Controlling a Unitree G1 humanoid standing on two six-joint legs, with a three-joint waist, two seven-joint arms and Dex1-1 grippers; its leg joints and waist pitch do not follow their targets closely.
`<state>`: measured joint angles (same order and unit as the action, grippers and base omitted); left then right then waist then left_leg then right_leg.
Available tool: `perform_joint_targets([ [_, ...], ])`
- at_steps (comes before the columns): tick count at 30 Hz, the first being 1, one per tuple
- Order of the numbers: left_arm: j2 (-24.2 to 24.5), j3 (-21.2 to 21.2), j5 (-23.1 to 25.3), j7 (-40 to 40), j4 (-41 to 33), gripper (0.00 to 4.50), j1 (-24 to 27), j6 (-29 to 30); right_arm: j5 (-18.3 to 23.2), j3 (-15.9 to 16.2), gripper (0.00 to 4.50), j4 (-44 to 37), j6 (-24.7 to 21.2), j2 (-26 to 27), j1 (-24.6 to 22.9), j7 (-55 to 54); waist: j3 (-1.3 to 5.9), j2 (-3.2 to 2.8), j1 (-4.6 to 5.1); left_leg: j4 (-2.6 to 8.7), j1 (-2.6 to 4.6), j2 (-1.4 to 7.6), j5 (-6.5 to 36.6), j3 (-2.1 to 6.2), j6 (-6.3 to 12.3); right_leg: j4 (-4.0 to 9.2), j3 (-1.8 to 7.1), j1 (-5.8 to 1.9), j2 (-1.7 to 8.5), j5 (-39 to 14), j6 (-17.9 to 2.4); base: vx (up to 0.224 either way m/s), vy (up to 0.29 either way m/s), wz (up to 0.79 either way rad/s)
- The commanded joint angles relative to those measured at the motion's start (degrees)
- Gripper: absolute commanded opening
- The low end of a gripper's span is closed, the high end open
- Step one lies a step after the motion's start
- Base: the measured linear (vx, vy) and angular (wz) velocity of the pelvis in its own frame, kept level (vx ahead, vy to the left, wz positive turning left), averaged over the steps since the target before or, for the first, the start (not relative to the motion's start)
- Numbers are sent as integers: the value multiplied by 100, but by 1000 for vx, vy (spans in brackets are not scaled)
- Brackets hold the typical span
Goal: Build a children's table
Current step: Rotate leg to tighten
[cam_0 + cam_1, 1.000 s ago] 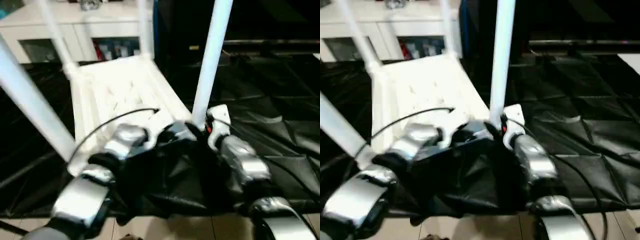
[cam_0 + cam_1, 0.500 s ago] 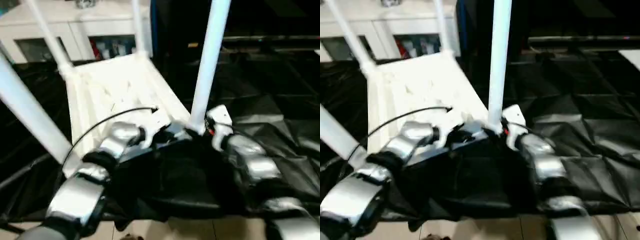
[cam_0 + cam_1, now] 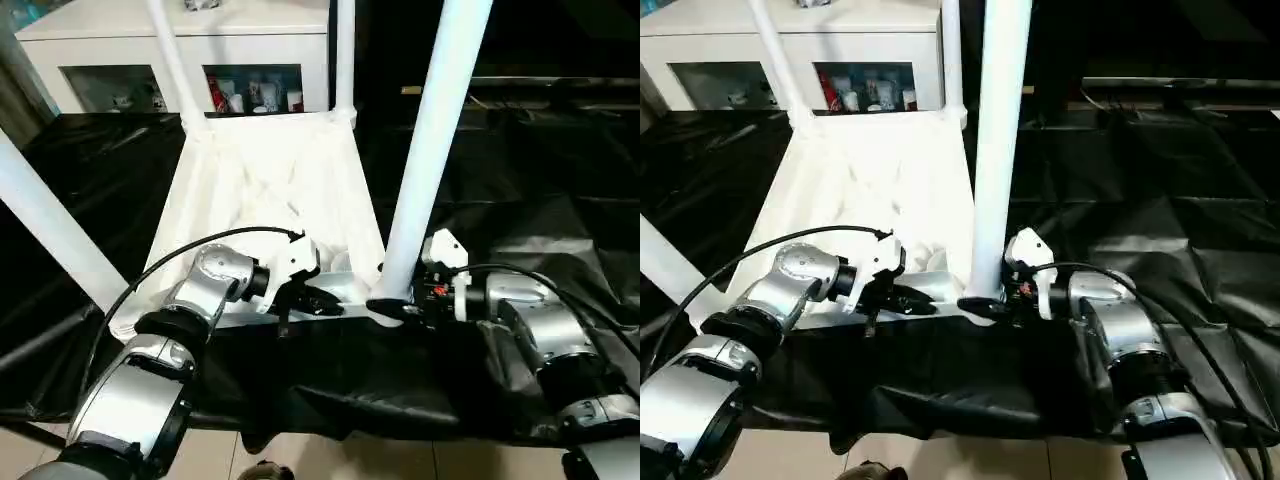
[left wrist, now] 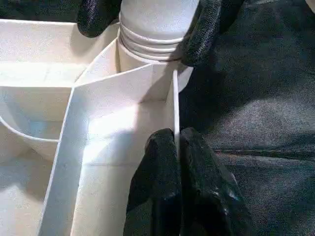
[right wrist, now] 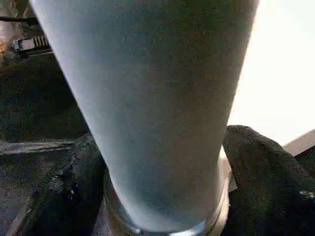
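Observation:
The white tabletop (image 3: 270,180) lies upside down on the black-draped work table, with all of its tube legs standing up from the corner sockets. My left gripper (image 3: 310,300) is shut on the thin near rim (image 4: 173,105) next to the near right socket. My right gripper (image 3: 395,308) is shut on the near right leg (image 3: 430,150) at its base, one black finger (image 5: 74,187) on each side of the tube (image 5: 147,98). The left wrist view shows those fingers (image 4: 206,29) around the leg's ringed end (image 4: 152,29), seated in the socket.
The other legs stand at the near left (image 3: 50,225), far left (image 3: 175,60) and far right (image 3: 344,55). A white cabinet (image 3: 120,30) stands behind. The wrinkled black cloth (image 3: 560,200) spreads to the right. Floor tiles (image 3: 330,465) show below the table's front edge.
The head camera has shifted and steadied, so the whole picture moved. Both grippers stay at the near right corner, holding the rim and the leg as before.

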<state>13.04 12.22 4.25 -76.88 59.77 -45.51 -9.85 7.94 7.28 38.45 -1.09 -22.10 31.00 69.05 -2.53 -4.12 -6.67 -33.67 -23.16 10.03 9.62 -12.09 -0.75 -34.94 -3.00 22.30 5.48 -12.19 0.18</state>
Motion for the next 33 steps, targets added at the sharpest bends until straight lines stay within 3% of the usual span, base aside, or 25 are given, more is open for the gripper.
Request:
perform_joint_targets([
  [1,-35,-75,-191,-257,-209,0,34,14,35,3,341,78,-74,24,24,18,370,150,1,360,171,385,1030,179,604,353,190,-201,414,-199,-1667,0,0,0],
  [6,-31,-87,-225,-171,-288,0,109,24,119,32,319,-45,-160,148,-98,28,362,136,5,367,169,391,1057,186,619,366,188,-198,414,-369,-1641,0,0,0],
  [7,-41,-96,-222,-108,-287,0,115,9,129,19,298,-53,-164,177,-126,-22,366,129,8,367,171,393,1051,188,602,364,190,-193,412,-387,-1630,0,0,0],
  [10,-104,-130,-168,246,-212,0,78,-45,5,-51,278,90,-117,300,-152,-541,358,124,16,384,180,399,1127,190,531,371,193,-181,403,-464,-1611,0,0,0],
  [13,-191,-118,2,833,-54,0,-19,-87,-214,-181,275,434,-139,484,-124,-1484,337,121,77,431,191,388,1390,199,303,407,196,-166,399,-869,-1529,0,0,0],
  [14,-316,-114,143,1439,110,0,-130,-15,-301,-292,275,713,-194,654,-126,-2163,333,129,115,434,200,381,1498,199,217,423,204,-162,404,-992,-1511,0,0,0],
  [16,-316,-114,143,1439,110,0,-130,-15,-301,-292,274,713,-194,654,-126,-2163,309,123,145,463,212,378,1683,213,122,459,206,-157,411,-1237,-1467,0,0,0],
  [17,-593,-201,152,2088,248,0,-269,170,-287,-463,274,903,-310,959,-121,-2999,303,126,170,465,222,372,1803,204,64,484,226,-149,408,-1407,-1393,0,0,0],
  [22,-1133,-199,242,3192,452,0,-479,455,-304,-688,273,1152,-408,1524,73,-4402,270,108,242,517,276,349,2230,252,-194,565,251,-119,415,-2066,-1169,0,0,0],
  [25,-1268,-183,256,3385,498,0,-510,468,-344,-643,273,1174,-407,1708,170,-4552,291,99,254,522,264,339,2162,249,-124,575,255,-121,391,-1792,-1104,0,0,0],
  [29,-1346,-172,267,3375,543,0,-529,382,-396,-505,273,1142,-276,1853,247,-4378,294,111,253,502,234,327,1993,228,36,560,252,-147,393,-1490,-1169,0,0,0],
  [30,-1321,-162,254,3240,535,0,-522,334,-361,-505,329,1069,-201,1835,240,-4220,291,117,253,503,231,329,1993,227,60,568,252,-149,396,-1533,-1166,0,0,0],
  [32,-1263,-147,234,3028,505,0,-504,266,-303,-487,345,953,-159,1773,215,-3935,294,109,249,502,230,333,1971,228,79,569,251,-150,397,-1553,-1162,0,0,0],
  [33,-1118,-126,198,2554,444,0,-467,143,-220,-377,352,621,-80,1525,129,-3276,301,115,234,494,215,331,1943,225,123,563,244,-177,392,-1508,-1144,0,0,0],
])
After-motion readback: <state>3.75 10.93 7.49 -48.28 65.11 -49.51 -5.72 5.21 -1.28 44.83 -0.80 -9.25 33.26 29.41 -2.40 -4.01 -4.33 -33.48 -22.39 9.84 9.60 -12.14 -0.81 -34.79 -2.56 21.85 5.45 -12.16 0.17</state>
